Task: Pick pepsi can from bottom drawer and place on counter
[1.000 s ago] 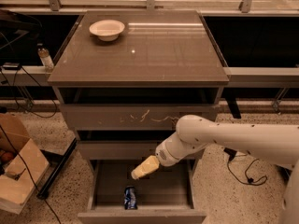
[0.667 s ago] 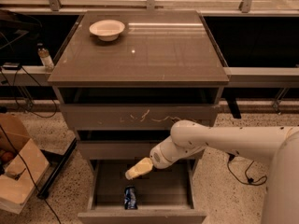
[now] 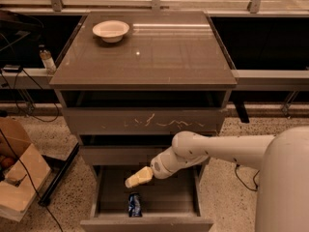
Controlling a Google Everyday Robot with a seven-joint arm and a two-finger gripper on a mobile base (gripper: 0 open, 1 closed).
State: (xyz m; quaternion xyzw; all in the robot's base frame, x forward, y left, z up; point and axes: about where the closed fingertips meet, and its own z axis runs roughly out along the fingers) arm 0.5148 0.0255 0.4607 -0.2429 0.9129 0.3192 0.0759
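Observation:
The pepsi can (image 3: 134, 204) lies on its side near the front of the open bottom drawer (image 3: 145, 221), dark blue with white marks. My gripper (image 3: 135, 178), with cream-coloured fingers, hangs over the drawer's tray just above and slightly behind the can, not touching it. My white arm reaches in from the lower right. The counter (image 3: 159, 52) is the glossy grey-brown top of the cabinet.
A white bowl (image 3: 111, 30) sits at the counter's back left. A scratched upper drawer front (image 3: 145, 122) and a narrow middle drawer (image 3: 125, 153) are shut above. A small bottle (image 3: 47, 59) stands on a ledge at left. A cardboard box (image 3: 19, 178) sits on the floor at left.
My gripper has moved left and down over the open drawer, closer to the can. The can and bowl have not moved.

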